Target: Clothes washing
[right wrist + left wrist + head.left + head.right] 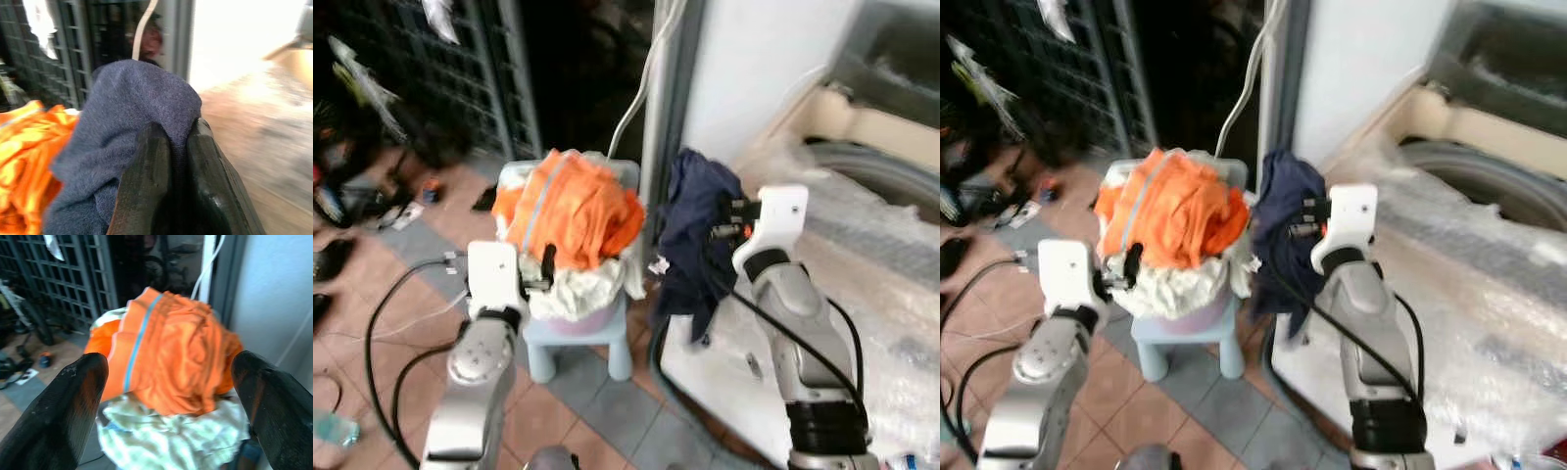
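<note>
Tiled floor (568,401) with dark grilles behind; a washer (862,255) wrapped in plastic sits to the right of the right gripper (722,231). That gripper has its fingers pinched tight on a navy garment (690,245), which hangs down from it, clear of the floor, between the stool and the washer's white side. Left gripper (546,269) is spread wide and empty, hovering just in front of the laundry pile: orange cloth (573,211) on top, white cloth (573,289) under it, in a basket on a blue stool (578,338). Step in hand looks like carrying the navy piece over to the drum, so to do it well: keep the pinch firm, lift high enough that the hanging tail clears the washer's edge, swing right over the opening before letting go, and watch the cable near the fabric. Left gripper should hold off from the pile meanwhile. Right wrist view confirms fabric is actually caught between the fingers (146,186), which the head views leave unclear. Left wrist view shows the wide gap framing the orange cloth and its blue stripe. Only the head views place the washer and drum relative to both arms.
</note>
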Robot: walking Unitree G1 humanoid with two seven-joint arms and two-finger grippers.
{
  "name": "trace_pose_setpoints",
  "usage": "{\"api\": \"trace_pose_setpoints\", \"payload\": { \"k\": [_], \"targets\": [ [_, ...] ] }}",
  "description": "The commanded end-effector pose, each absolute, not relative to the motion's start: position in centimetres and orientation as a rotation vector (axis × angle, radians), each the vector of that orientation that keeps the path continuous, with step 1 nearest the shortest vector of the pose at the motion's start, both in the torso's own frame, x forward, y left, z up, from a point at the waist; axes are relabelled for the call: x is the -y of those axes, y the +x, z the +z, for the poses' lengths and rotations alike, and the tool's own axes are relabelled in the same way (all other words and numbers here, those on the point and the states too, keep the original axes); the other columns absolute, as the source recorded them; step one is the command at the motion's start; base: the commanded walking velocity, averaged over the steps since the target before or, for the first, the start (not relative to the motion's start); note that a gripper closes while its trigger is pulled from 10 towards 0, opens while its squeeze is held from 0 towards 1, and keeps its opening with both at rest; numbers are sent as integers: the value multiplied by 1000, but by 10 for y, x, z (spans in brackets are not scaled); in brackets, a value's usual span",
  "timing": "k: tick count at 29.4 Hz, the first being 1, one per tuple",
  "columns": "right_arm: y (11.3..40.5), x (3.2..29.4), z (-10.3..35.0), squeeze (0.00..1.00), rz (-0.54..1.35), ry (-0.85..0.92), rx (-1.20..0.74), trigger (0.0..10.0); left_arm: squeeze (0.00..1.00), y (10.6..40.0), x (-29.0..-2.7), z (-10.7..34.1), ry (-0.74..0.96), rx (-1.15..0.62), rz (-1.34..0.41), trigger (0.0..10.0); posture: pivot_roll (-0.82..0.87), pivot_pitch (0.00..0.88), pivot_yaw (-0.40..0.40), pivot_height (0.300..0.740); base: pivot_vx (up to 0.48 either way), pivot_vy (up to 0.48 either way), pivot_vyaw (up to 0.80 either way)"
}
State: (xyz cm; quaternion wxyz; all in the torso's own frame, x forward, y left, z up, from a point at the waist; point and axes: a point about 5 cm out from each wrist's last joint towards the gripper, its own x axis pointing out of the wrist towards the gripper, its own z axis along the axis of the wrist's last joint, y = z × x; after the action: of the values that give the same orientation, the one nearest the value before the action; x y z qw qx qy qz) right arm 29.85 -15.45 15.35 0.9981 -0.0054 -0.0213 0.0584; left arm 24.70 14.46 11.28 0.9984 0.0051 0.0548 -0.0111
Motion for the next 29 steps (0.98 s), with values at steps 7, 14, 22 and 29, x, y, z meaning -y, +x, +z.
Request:
{"api": "trace_pose_setpoints", "payload": {
  "k": [7, 14, 22, 29],
  "targets": [
    [299, 161, 152, 0, 51, -38, 57, 10000, 0, 239, -151, 104, -25, -150, -8, 10000, -9, 0, 33, 740, 0, 123, -800],
    [302, 158, 155, 0, 41, -55, 87, 10000, 0, 242, -154, 105, -15, -151, -7, 10000, -6, 7, 44, 740, 0, 247, -800],
    [308, 157, 159, 0, 35, -59, 98, 10000, 0, 242, -153, 106, -28, -139, -15, 10000, -6, 0, 39, 740, 0, 0, -800],
    [308, 157, 156, 0, 8, -68, 99, 10000, 0, 240, -151, 108, -53, -118, -70, 10000, -10, 0, 43, 740, 0, 0, -800]
  ]
}}
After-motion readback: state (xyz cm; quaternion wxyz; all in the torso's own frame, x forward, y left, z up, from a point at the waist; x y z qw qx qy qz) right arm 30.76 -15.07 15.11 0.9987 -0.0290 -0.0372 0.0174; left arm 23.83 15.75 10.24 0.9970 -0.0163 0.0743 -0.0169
